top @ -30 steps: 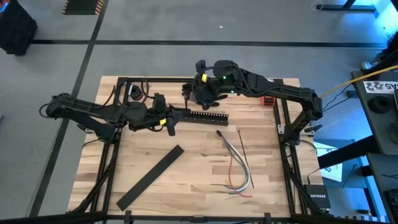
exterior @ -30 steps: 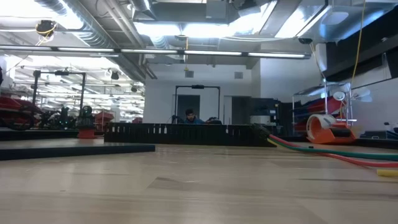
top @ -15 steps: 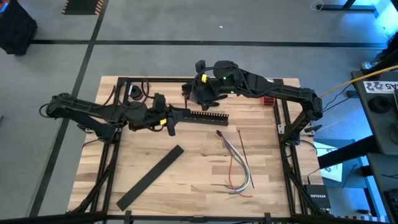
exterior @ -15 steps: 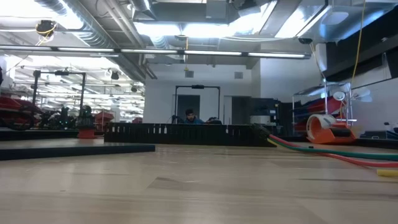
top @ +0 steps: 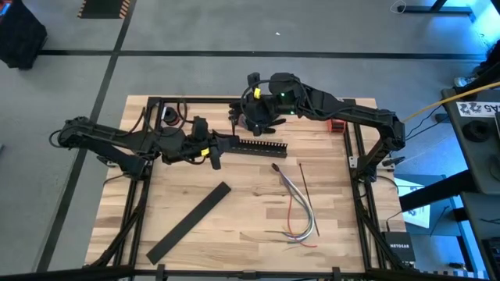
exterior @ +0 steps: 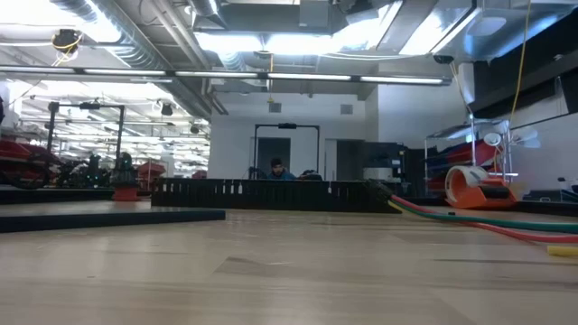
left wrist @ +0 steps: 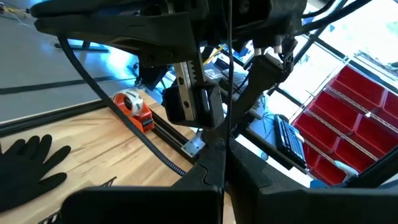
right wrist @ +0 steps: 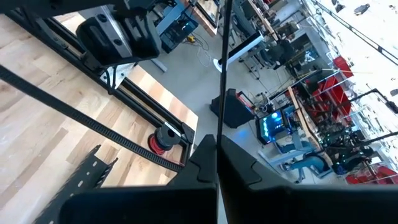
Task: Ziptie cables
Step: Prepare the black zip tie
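Observation:
The cables (top: 301,207), thin grey, white and red wires, lie loose on the wood right of centre. The ziptie (top: 303,178), a thin dark strip, lies flat beside their far end. Both grippers hang well above the table and neither shows in the low view. My left gripper (top: 223,145) (left wrist: 222,149) is shut, level, over the left end of the comb-slotted bar (top: 262,146). My right gripper (top: 234,117) (right wrist: 216,140) is shut just beyond it, toward the far edge. Neither is near the cables. My left gripper has a hair-thin dark line (left wrist: 227,68) running straight on from its shut fingertips; whether that is a held thing, I cannot tell. My right gripper shows the same kind of thin line (right wrist: 224,62) beyond its shut fingertips, and I cannot tell what it is.
The comb-slotted bar (exterior: 262,192) rests on the far half of the table. A flat black strip (top: 189,222) lies slantwise at the near left. A black glove (left wrist: 31,162) and an orange tape dispenser (exterior: 479,188) sit near the right and far edges.
My right gripper has rolled a little about the line it points along, staying in place. Nothing on the table has moved.

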Robot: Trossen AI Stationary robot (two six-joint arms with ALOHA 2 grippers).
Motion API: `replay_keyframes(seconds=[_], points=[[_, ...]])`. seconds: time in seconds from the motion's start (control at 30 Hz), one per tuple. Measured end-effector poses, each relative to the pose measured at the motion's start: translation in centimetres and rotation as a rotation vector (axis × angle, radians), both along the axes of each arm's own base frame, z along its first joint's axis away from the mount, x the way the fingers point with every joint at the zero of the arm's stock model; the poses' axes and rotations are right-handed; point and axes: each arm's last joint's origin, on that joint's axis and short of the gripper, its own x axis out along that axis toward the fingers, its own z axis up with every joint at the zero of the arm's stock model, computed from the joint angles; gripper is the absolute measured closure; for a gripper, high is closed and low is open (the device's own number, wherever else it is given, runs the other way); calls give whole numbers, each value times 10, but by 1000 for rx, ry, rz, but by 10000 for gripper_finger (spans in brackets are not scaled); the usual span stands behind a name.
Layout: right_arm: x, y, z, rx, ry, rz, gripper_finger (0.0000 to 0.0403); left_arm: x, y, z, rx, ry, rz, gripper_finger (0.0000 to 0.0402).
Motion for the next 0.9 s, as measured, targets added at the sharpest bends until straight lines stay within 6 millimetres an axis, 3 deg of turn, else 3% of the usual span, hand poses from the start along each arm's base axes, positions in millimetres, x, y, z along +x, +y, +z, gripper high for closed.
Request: replay_keyframes(seconds=[0.9], points=[[2,6,4,-92,-26,43,402,-3,1,3,6,-12,14,400]])
